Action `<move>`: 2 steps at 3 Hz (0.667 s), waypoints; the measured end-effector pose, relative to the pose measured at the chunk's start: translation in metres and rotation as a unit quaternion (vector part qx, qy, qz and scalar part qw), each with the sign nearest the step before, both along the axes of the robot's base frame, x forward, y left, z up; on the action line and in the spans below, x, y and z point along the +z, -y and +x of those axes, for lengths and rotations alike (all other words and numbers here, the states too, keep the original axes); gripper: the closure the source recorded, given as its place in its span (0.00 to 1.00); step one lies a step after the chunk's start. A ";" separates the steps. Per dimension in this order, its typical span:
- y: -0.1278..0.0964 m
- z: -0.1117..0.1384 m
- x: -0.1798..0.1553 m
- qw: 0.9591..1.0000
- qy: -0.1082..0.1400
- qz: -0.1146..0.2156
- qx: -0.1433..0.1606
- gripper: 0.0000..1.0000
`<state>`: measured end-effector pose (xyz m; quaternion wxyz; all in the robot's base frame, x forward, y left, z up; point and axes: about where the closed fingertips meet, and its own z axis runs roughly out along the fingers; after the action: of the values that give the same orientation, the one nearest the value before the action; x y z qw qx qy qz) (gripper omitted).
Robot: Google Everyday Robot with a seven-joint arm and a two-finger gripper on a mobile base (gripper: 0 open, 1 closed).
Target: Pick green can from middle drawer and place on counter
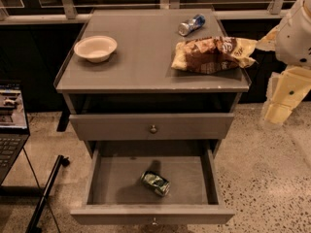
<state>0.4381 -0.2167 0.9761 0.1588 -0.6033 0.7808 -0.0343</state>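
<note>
- The gripper [278,111] hung at the right edge of your view, beside the cabinet and well above the level of the counter [141,62]. You could not tell whether it was wide or narrow. It was well apart from every object.
- On the counter nearest the gripper, a crumpled chip bag [212,54] lay flat at the right front.
- Behind the bag, a blue-and-silver can [191,25] lay on its side.
- A pale bowl [95,48] stood upright at the counter's left.
- The upper drawer front [152,126] sat shut below the counter.
- The middle drawer [146,215] stood pulled out.
- The green can [155,183] lay on its side on the drawer floor, slightly right of centre, clear of the walls.
- A laptop [10,125] showed at your left edge.
</note>
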 end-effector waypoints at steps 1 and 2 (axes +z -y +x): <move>0.000 0.000 0.000 1.000 0.000 0.000 0.000 0.00; 0.002 0.000 -0.003 1.000 0.017 0.007 -0.013 0.00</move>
<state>0.4383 -0.2187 0.9729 0.1760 -0.5913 0.7860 -0.0409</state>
